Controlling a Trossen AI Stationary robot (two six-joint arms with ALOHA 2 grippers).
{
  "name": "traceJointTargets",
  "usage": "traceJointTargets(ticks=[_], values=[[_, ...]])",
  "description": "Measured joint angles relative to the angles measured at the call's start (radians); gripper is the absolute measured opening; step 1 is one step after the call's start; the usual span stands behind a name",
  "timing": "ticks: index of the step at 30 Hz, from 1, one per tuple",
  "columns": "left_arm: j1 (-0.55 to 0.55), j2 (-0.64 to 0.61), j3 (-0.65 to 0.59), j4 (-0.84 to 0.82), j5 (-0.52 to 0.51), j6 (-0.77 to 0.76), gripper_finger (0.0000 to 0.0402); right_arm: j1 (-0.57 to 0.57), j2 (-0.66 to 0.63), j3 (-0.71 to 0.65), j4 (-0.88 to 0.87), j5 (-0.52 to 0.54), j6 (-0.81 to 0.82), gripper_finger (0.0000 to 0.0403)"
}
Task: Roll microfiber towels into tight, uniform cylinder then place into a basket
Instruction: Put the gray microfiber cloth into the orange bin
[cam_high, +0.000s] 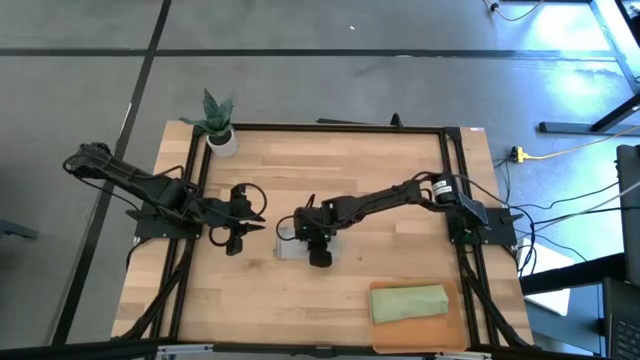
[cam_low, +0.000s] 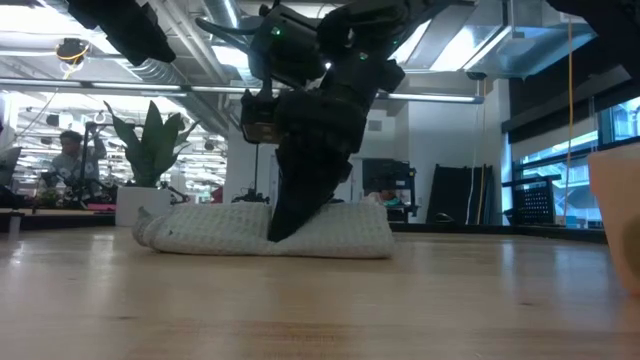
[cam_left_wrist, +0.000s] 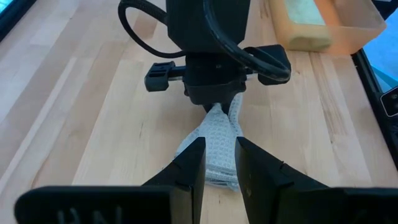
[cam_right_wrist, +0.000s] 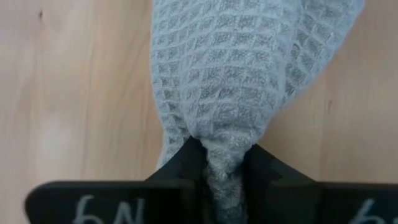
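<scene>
A light grey waffle-weave towel (cam_high: 291, 248), rolled up, lies along the middle of the table (cam_low: 200, 230). My right gripper (cam_high: 318, 257) stands over it and is shut on it. My left gripper (cam_high: 250, 225) hovers just left of the roll, open, its fingers (cam_left_wrist: 194, 168) apart and touching nothing. The sage green towel (cam_high: 408, 303) lies folded in the orange-brown basket (cam_high: 420, 338) at the near right. My right gripper pinches a bunched-up part of the grey roll (cam_right_wrist: 221, 149) between its two fingers, about mid-length of the roll (cam_low: 330, 225). The fingers slant down from above and lie across the roll. The cloth gathers into a narrow neck at the jaws, several layers thick. The roll rests on the table.
A small white pot with a green plant (cam_high: 220, 135) stands at the far left corner. A black frame runs around the table's edges (cam_high: 340, 127). Bare wood lies between the grey roll and the basket (cam_high: 400, 250).
</scene>
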Motion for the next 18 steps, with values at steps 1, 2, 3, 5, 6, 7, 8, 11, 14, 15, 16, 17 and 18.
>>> traceJointTargets(ticks=[1, 2, 3, 5, 6, 7, 8, 11, 14, 15, 16, 17, 18], values=[[0.000, 0.000, 0.000, 0.000, 0.000, 0.000, 0.0078, 0.000, 0.001, 0.006, -0.006, -0.008, -0.001, 0.0059], [0.000, 0.000, 0.000, 0.000, 0.000, 0.000, 0.0078, -0.001, 0.002, 0.013, -0.014, -0.018, 0.000, 0.0059], [0.000, 0.000, 0.000, 0.000, 0.000, 0.000, 0.0078, -0.001, 0.004, 0.022, -0.025, -0.028, 0.000, 0.0059], [0.000, 0.000, 0.000, 0.000, 0.000, 0.000, 0.0078, 0.000, 0.006, 0.045, -0.065, -0.029, -0.001, 0.0059], [0.000, 0.000, 0.000, 0.000, 0.000, 0.000, 0.0078, 0.000, 0.006, 0.058, -0.091, -0.018, -0.004, 0.0059], [0.000, 0.000, 0.000, 0.000, 0.000, 0.000, 0.0078, 0.003, 0.008, 0.075, -0.118, 0.000, -0.005, 0.0062], [0.000, 0.000, 0.000, 0.000, 0.000, 0.000, 0.0078, 0.006, 0.008, 0.093, -0.147, 0.019, -0.005, 0.0066], [0.000, 0.000, 0.000, 0.000, 0.000, 0.000, 0.0079, 0.009, 0.008, 0.156, -0.244, 0.049, -0.014, 0.0073], [0.000, 0.000, 0.000, 0.000, 0.000, 0.000, 0.0079, 0.016, 0.008, 0.227, -0.332, 0.060, -0.032, 0.0069], [0.000, 0.000, 0.000, 0.000, 0.000, 0.000, 0.0079, 0.019, 0.008, 0.254, -0.356, 0.061, -0.035, 0.0065], [0.000, 0.000, 0.000, 0.000, 0.000, 0.000, 0.0079, 0.024, 0.007, 0.282, -0.375, 0.061, -0.035, 0.0062], [0.000, 0.000, 0.000, 0.000, 0.000, 0.000, 0.0079, 0.029, 0.007, 0.311, -0.395, 0.060, -0.036, 0.0061], [0.000, 0.000, 0.000, 0.000, 0.000, 0.000, 0.0079, 0.033, 0.006, 0.339, -0.419, 0.060, -0.039, 0.0060]])
